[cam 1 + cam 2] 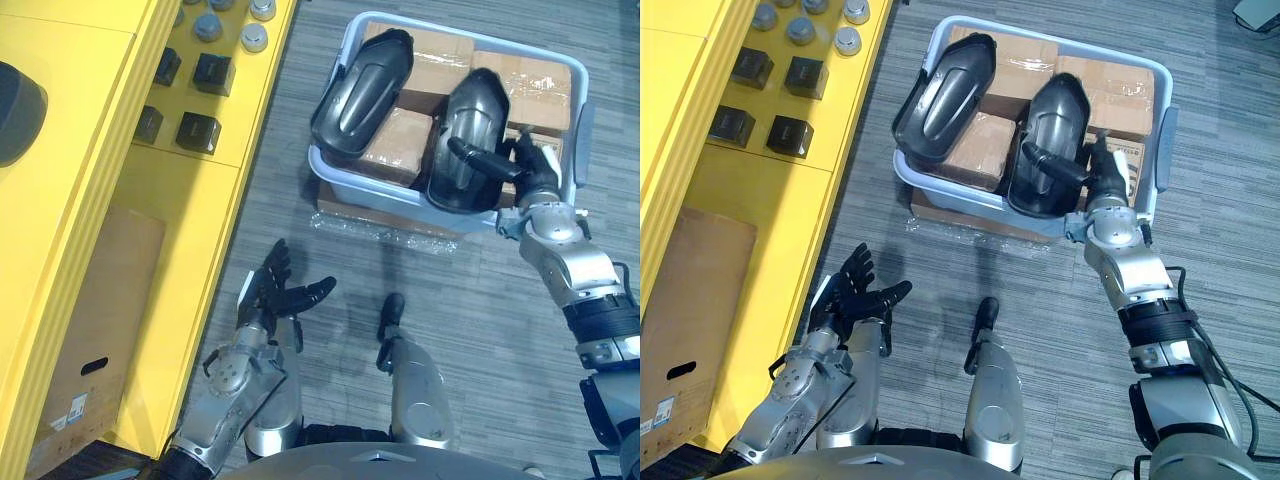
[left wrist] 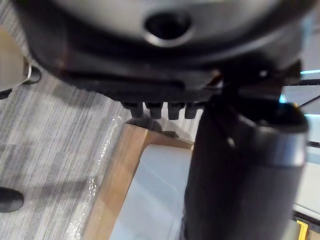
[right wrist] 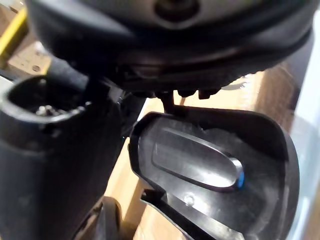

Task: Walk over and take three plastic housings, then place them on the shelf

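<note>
Two dark plastic housings lie hollow side up on cardboard boxes inside a pale blue bin (image 1: 372, 186) on the floor ahead. The left housing (image 1: 362, 95) lies untouched. My right hand (image 1: 537, 178) is at the right housing (image 1: 470, 130). Its thumb (image 1: 480, 157) reaches straight across the hollow inside and its straight fingers stand outside the right rim. The right wrist view shows that housing (image 3: 200, 165) close past the hand. My left hand (image 1: 278, 290) hovers open, low over the floor short of the bin, holding nothing.
A yellow shelf (image 1: 80, 150) runs along the left, carrying small black blocks (image 1: 197, 132) and grey round caps (image 1: 254, 38). A cardboard box (image 1: 90, 330) stands in its lower part. The bin rests on a flat carton with clear wrap (image 1: 385, 235). Grey carpet lies between.
</note>
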Motion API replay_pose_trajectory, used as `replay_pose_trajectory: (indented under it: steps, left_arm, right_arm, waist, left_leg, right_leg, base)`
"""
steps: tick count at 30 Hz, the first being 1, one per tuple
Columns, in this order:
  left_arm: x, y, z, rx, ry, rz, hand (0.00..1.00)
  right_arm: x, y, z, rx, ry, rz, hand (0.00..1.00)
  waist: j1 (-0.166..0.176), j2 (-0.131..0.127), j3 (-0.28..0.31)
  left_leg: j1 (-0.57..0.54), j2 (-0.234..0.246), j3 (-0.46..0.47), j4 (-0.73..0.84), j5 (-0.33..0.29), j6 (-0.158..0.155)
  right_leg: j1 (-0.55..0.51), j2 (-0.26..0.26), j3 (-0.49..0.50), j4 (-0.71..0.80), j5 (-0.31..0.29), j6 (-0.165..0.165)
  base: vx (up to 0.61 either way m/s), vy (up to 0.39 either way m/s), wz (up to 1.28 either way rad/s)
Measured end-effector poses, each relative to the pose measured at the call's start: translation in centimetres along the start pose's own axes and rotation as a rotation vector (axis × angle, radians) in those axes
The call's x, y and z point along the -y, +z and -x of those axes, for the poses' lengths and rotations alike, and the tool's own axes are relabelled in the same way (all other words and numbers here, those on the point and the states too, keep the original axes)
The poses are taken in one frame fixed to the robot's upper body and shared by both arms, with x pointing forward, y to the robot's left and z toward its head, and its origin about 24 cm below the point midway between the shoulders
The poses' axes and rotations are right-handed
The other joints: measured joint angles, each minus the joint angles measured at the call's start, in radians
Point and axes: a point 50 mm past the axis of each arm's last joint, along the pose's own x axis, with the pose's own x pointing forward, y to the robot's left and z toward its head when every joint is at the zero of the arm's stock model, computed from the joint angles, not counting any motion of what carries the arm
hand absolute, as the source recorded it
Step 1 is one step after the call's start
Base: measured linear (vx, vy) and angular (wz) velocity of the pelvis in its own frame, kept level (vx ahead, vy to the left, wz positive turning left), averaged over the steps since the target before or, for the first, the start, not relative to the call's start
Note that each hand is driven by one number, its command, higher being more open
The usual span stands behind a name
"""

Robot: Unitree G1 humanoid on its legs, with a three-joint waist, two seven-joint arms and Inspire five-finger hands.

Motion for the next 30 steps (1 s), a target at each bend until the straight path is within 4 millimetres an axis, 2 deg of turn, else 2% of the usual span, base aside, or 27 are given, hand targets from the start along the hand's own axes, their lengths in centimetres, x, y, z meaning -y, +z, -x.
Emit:
replay_pose_trajectory:
  steps: [6,13,16,19,20,22,23,27,30]
  left_arm:
    - [0.8,-0.2,0.1,-0.004,-0.023,0.018,1.00]
    - [1.3,-0.3,0.0,-0.001,-0.028,0.044,1.00]
    - [1.5,-0.2,0.0,0.007,-0.038,0.050,1.00]
    - [1.8,-0.2,0.0,0.016,-0.044,0.062,1.00]
    - [2.0,-0.5,0.0,0.008,-0.043,0.068,1.00]
    - [2.0,-0.7,0.1,-0.003,-0.043,0.071,1.00]
    - [2.1,-0.9,0.1,-0.010,-0.046,0.072,1.00]
    - [2.4,-1.2,0.2,-0.020,-0.058,0.071,1.00]
    - [2.8,-1.2,0.2,-0.014,-0.083,0.075,1.00]
  right_arm:
    - [1.3,3.4,-0.6,0.175,-0.108,-0.098,1.00]
    - [2.9,4.0,-0.7,0.197,-0.196,-0.140,1.00]
    - [3.3,3.4,-0.9,0.157,-0.222,-0.110,1.00]
    - [4.3,1.6,-1.4,0.057,-0.258,-0.071,1.00]
    - [5.3,0.6,-1.6,0.006,-0.280,-0.044,1.00]
    - [6.3,-0.1,-1.9,-0.039,-0.293,-0.044,1.00]
    - [7.3,-0.5,-2.2,-0.077,-0.307,-0.050,1.00]
    - [8.4,-1.2,-2.9,-0.147,-0.310,-0.075,1.00]
    - [9.3,-1.6,-3.3,-0.192,-0.289,-0.046,1.00]
  waist:
    - [0.000,0.019,-0.001]
    - [-0.003,0.051,-0.001]
    - [-0.004,0.059,-0.002]
    - [-0.001,0.062,-0.001]
    - [0.001,0.070,-0.002]
    - [0.001,0.083,-0.001]
    - [0.001,0.099,-0.002]
    - [0.003,0.124,-0.003]
    - [0.021,0.136,-0.008]
  left_leg:
    - [0.000,-0.011,0.000,-0.003,0.004,0.006]
    - [0.000,-0.021,0.000,-0.012,0.010,0.008]
    - [-0.001,-0.021,0.001,-0.012,0.010,0.008]
    - [-0.004,-0.023,0.003,-0.012,0.010,0.008]
    - [-0.006,-0.025,0.005,-0.011,0.009,0.010]
    - [-0.010,-0.026,0.005,-0.006,0.007,0.012]
    - [-0.017,-0.025,0.004,0.002,0.006,0.012]
    - [-0.019,-0.025,0.003,0.006,0.006,0.013]
    - [-0.021,-0.025,0.003,0.004,0.008,0.013]
  right_leg:
    - [0.000,-0.011,-0.002,0.000,0.002,0.003]
    - [-0.003,-0.020,-0.003,0.000,0.003,0.006]
    - [-0.007,-0.020,-0.002,0.000,0.003,0.006]
    - [-0.010,-0.022,0.002,0.000,0.003,0.006]
    - [-0.012,-0.024,0.002,0.000,0.004,0.007]
    - [-0.014,-0.025,0.002,0.001,0.005,0.009]
    - [-0.018,-0.025,0.001,0.001,0.006,0.010]
    - [-0.020,-0.026,0.001,0.006,0.006,0.011]
    - [-0.027,-0.027,0.001,0.012,0.006,0.010]
  base:
    - [-0.01,0.047,0.03]
    - [0.00,0.034,0.02]
    - [0.00,0.036,-0.02]
    - [0.00,0.025,-0.01]
    - [0.00,0.045,0.00]
    - [0.00,0.055,-0.01]
    - [0.00,0.049,0.00]
    - [-0.01,0.038,0.00]
    - [0.00,0.000,0.00]
